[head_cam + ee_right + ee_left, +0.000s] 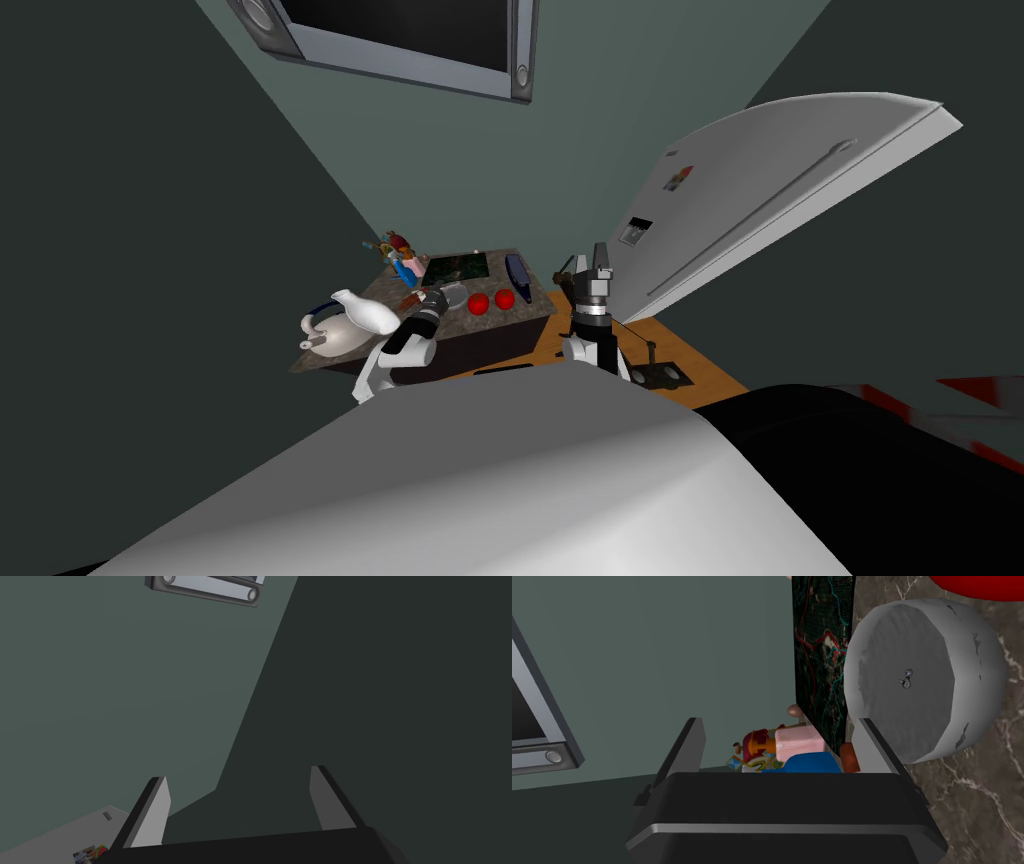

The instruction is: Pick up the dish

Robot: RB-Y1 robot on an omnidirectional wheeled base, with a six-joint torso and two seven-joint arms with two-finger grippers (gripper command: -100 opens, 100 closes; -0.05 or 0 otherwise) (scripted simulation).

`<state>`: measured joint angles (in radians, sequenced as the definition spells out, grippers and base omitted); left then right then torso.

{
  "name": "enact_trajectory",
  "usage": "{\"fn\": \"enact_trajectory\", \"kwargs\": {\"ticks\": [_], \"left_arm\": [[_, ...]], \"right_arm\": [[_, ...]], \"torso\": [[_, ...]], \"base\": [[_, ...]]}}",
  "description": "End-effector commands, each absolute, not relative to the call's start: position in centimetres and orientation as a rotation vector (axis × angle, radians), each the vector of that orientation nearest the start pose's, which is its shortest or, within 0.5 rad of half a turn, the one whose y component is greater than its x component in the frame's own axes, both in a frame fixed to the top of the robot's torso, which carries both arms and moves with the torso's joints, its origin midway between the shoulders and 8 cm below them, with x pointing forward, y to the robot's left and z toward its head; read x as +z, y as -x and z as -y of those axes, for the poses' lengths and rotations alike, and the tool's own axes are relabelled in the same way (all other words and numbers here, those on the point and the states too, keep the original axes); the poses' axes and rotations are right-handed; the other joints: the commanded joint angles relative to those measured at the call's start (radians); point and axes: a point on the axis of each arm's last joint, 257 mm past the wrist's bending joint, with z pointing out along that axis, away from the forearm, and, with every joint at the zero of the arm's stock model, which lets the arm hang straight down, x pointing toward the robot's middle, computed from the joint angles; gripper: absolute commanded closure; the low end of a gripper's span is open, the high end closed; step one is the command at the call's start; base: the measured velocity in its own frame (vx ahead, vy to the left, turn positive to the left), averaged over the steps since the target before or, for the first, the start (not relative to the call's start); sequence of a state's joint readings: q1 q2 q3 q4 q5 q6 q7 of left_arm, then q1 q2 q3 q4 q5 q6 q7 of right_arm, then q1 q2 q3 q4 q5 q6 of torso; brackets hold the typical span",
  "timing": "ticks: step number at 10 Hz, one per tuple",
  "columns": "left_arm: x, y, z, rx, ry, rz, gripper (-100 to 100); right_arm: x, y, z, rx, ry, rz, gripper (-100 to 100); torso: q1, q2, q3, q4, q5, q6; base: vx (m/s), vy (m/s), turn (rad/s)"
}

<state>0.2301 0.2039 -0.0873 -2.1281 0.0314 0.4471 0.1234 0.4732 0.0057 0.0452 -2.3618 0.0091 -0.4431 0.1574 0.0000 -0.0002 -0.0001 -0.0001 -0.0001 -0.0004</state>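
The dish (922, 676) is a round grey bowl on the marbled dark tabletop (987, 786), seen from its flat closed side. It lies just outside one finger (877, 748) of my left gripper (779, 721), which is open with no part of the dish between its fingers. In the head view the dish (452, 296) sits mid-table, right at my left gripper (428, 298). My right gripper (598, 262) is raised beside the table's right end; its wrist view shows the gripper (237, 773) open and holding nothing.
Two red balls (490, 300) lie right of the dish. A dark patterned mat (456, 267), a colourful toy (402, 255) and a dark blue object (518, 272) sit behind. A white teapot (335, 335) and white bottle (367, 312) stand left. A white fridge (760, 200) stands right.
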Motion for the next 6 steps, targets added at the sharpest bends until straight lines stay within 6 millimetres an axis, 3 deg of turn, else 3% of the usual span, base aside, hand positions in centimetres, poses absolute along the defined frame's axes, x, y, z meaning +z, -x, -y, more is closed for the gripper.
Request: {"fn": "enact_trajectory", "kwargs": {"ticks": [1, 6], "left_arm": [[-18.6, -47.7, -25.0, -1.090, 1.272, -1.389, -100], [-22.6, -47.6, -28.8, -0.896, 1.332, -1.493, -100]], "right_arm": [[5.8, -33.9, 26.0, 1.215, -0.565, -0.614, 0], [5.8, -33.9, 26.0, 1.215, -0.565, -0.614, 0]], "torso": [[0.000, 0.000, 0.000, 0.000, 0.000, 0.000], [0.000, 0.000, 0.000, 0.000, 0.000, 0.000]], "base": [[0.003, -0.005, -0.046], [0.004, -0.004, -0.070]]}}
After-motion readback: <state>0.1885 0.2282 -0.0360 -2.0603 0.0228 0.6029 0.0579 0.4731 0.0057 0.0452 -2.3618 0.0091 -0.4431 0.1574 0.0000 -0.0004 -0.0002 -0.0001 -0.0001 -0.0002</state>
